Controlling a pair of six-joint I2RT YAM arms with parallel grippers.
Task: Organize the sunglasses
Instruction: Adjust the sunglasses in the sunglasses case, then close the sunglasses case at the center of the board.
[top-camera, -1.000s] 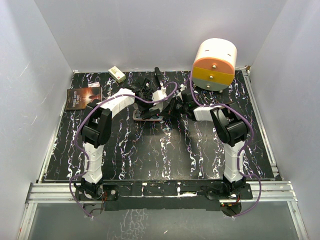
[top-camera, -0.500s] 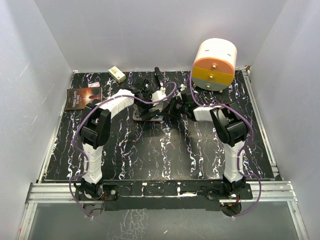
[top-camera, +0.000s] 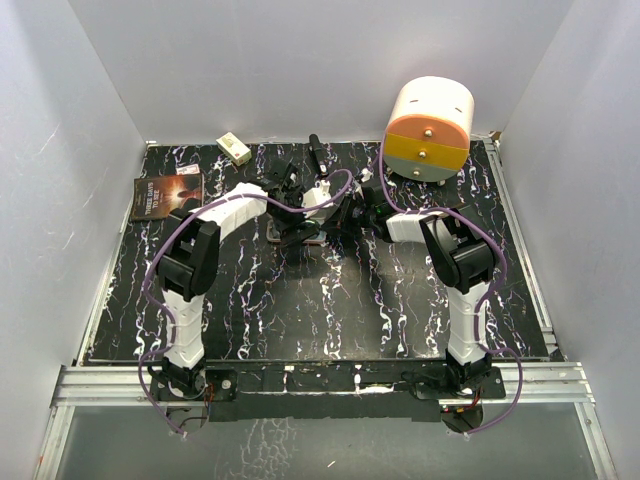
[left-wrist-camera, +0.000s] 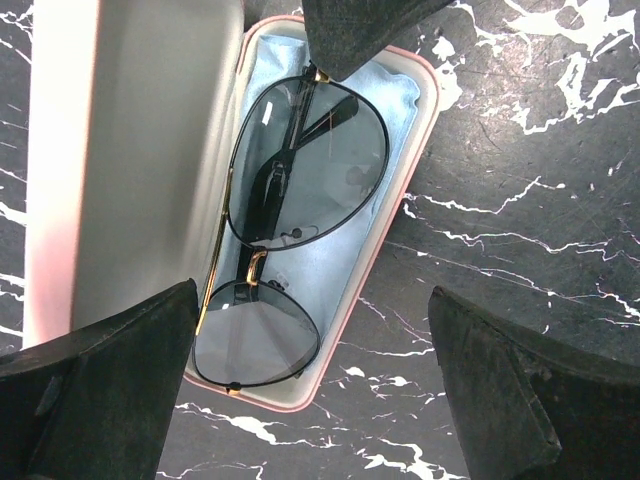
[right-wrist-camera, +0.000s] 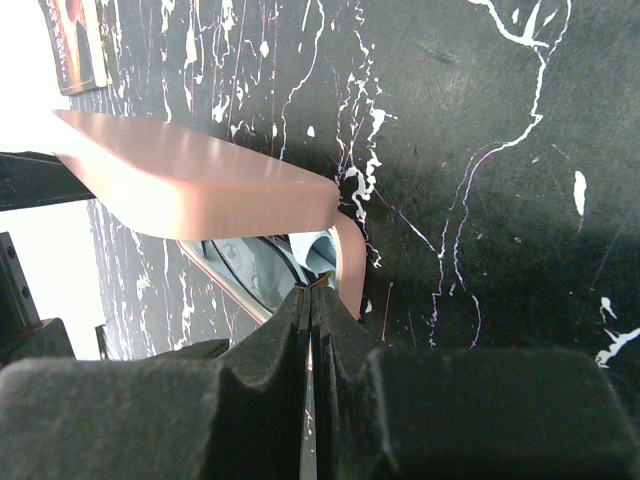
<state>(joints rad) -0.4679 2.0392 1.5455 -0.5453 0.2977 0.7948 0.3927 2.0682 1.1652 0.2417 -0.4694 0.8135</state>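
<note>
The sunglasses (left-wrist-camera: 300, 170) lie folded inside the open pink case (left-wrist-camera: 425, 110), on the light blue cloth (left-wrist-camera: 335, 265). The case's lid (left-wrist-camera: 130, 150) stands up on the left. My left gripper (left-wrist-camera: 312, 295) hovers over the case's near end, open wide, with nothing between its fingers (left-wrist-camera: 500, 390). My right gripper (right-wrist-camera: 311, 290) is shut, its tips pinching the gold-trimmed end of the sunglasses (right-wrist-camera: 250, 265) under the raised lid (right-wrist-camera: 200, 185). In the top view both grippers, left (top-camera: 295, 215) and right (top-camera: 335, 218), meet at the case (top-camera: 300, 236) mid-table.
A round white, orange and yellow drawer unit (top-camera: 430, 128) stands at the back right. A dark book (top-camera: 167, 194) lies at the left edge and a small cream box (top-camera: 234, 149) at the back left. White walls enclose the black marbled table (top-camera: 300, 310).
My left arm has shifted slightly toward the front above the case. The right arm and the sunglasses have not moved.
</note>
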